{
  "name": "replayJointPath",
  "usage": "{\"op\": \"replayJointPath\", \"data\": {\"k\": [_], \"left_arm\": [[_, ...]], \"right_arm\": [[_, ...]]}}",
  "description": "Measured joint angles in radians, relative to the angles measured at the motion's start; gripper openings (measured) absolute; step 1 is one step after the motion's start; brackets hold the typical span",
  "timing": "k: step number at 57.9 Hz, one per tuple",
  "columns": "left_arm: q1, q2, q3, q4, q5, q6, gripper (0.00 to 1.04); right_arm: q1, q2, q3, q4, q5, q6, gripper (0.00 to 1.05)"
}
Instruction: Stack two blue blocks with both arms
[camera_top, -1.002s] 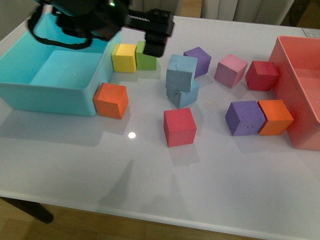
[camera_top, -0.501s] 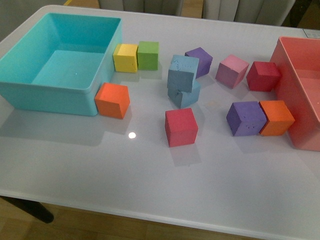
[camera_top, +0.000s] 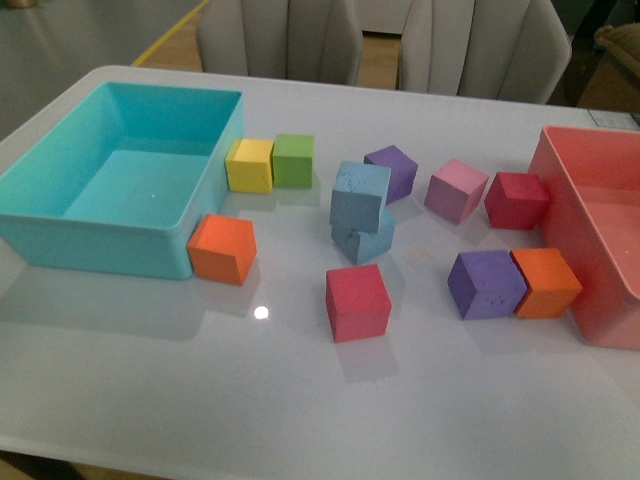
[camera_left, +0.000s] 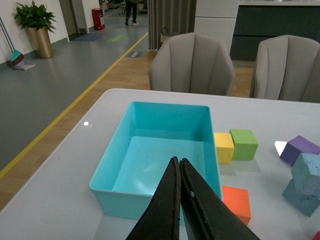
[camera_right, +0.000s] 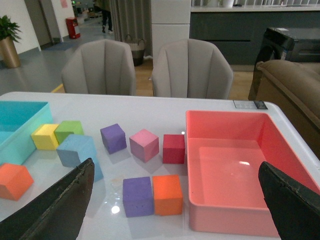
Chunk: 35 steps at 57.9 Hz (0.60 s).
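The two blue blocks stand stacked near the table's middle: the upper one (camera_top: 360, 196) sits skewed on the lower one (camera_top: 366, 241). In the left wrist view the stack (camera_left: 305, 175) shows at the far edge of the picture. My left gripper (camera_left: 177, 161) is shut on nothing and is drawn back on the near side, clear of the turquoise bin (camera_left: 150, 200). My right gripper (camera_right: 175, 166) is wide open and empty, raised above the table, with the upper blue block (camera_right: 76, 148) off to one side. Neither arm shows in the front view.
The turquoise bin (camera_top: 60, 250) is at the left and a pink-red tray (camera_top: 560, 200) at the right. Around the stack lie yellow (camera_top: 250, 165), green (camera_top: 294, 160), orange (camera_top: 222, 248), red (camera_top: 357, 302), purple (camera_top: 392, 171) and pink (camera_top: 456, 190) cubes. Two chairs (camera_top: 280, 40) stand behind the table.
The left arm has drawn back out of the front view. That view now looks a little higher, showing the chairs. The blue blocks stay stacked.
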Motion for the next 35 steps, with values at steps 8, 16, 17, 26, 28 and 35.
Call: {"op": "replayJointPath", "data": {"k": [8, 16, 17, 26, 28, 35], "left_arm": [[0.065, -0.126, -0.044, -0.084, 0.072, 0.002, 0.02], [0.083, -0.241, -0.071, -0.171, 0.079, 0.002, 0.02], [0.083, -0.257, -0.074, -0.184, 0.081, 0.002, 0.02], [0.083, -0.386, -0.095, -0.29, 0.08, 0.002, 0.02], [0.083, -0.417, -0.098, -0.317, 0.08, 0.002, 0.02], [0.083, -0.513, -0.106, -0.401, 0.08, 0.002, 0.02]], "right_arm": [[0.0, 0.0, 0.0, 0.0, 0.0, 0.0, 0.96], [0.0, 0.0, 0.0, 0.0, 0.0, 0.0, 0.96], [0.0, 0.0, 0.0, 0.0, 0.0, 0.0, 0.96], [0.0, 0.0, 0.0, 0.0, 0.0, 0.0, 0.96], [0.0, 0.0, 0.0, 0.0, 0.0, 0.0, 0.96], [0.0, 0.0, 0.0, 0.0, 0.0, 0.0, 0.96]]}}
